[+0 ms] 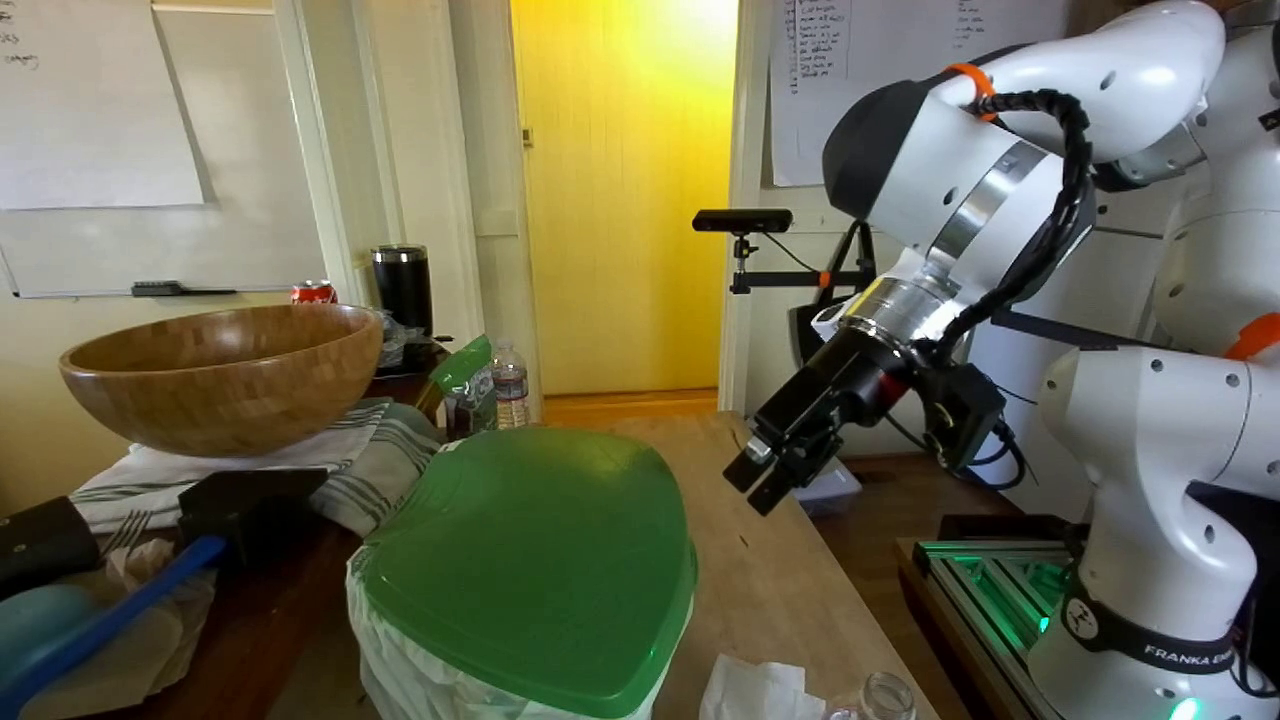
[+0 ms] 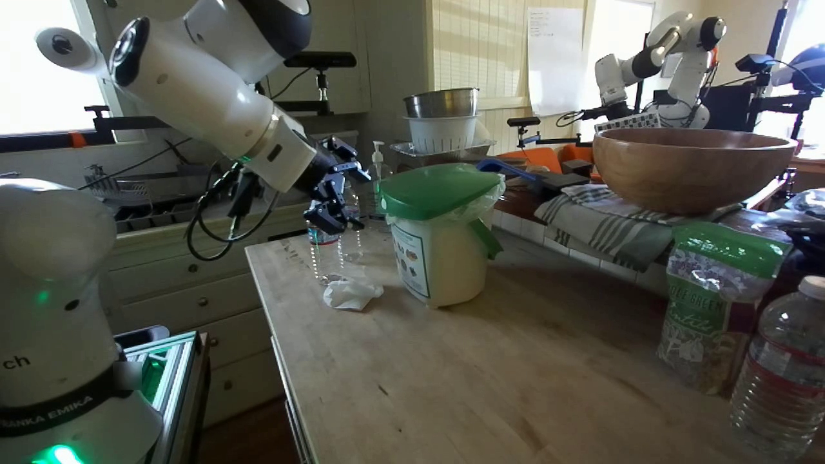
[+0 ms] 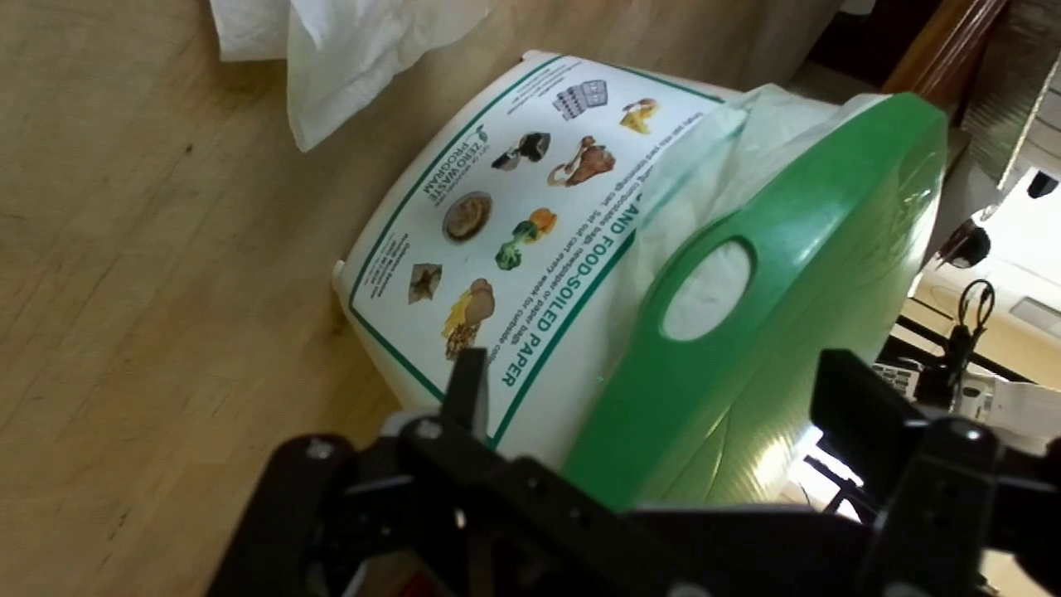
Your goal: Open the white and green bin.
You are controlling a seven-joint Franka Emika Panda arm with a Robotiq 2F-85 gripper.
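Trash bin (image 2: 446,246), white-bodied with a glossy green lid (image 1: 530,560) down over its translucent liner (image 3: 723,176), stands on the worktop (image 2: 451,386). I read "ZERO WASTE PROGRAM" and "FOOD-SOILED PAPER" on its label (image 3: 522,228), "FRANKA EMIKA" on the black base band (image 1: 1130,643). My fingers (image 3: 858,406) are spread apart.

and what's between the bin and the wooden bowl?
A striped towel, reaching from under the wooden bowl toward the bin; both exterior views show it. In an exterior view, a blue-handled black tool also shows in that stretch.
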